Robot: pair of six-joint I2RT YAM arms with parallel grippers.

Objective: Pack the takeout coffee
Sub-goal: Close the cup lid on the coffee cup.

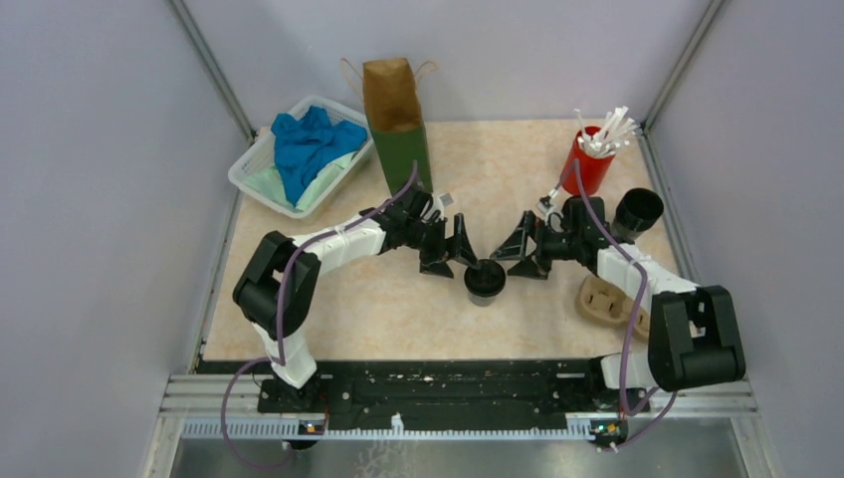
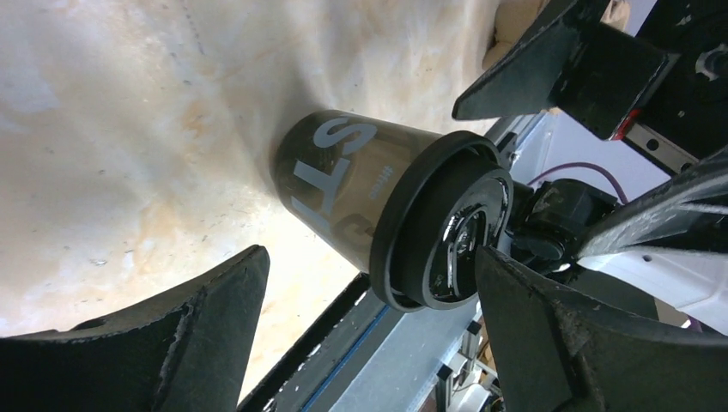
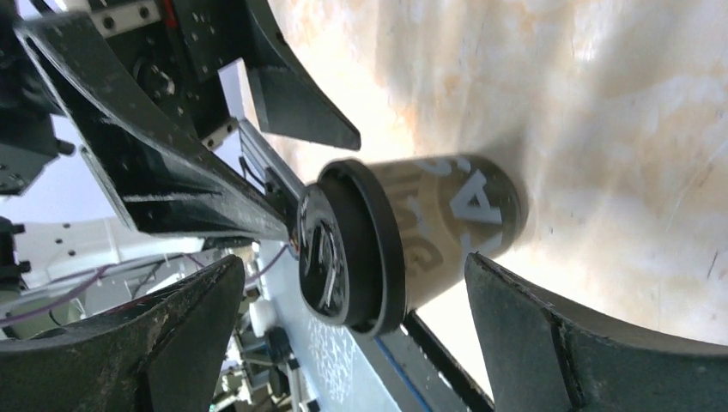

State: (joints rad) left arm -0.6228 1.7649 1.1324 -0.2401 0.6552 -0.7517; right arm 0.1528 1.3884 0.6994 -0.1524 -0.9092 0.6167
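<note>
My left end effector [image 1: 450, 254] and right end effector [image 1: 526, 254] both gape wide and empty beside the coffee cup [image 1: 485, 282]. If both close in together, I risk tipping it or clashing fingers.

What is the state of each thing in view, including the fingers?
lidded coffee cup: upright, lid on, not held.
second black cup: appears open.
paper bag: upright, open.
red cup: upright, holding white sticks.
basket: holds blue cloth.
pulp carrier: partly hidden.
left fingers: open, empty.
right fingers: open, empty.
</note>
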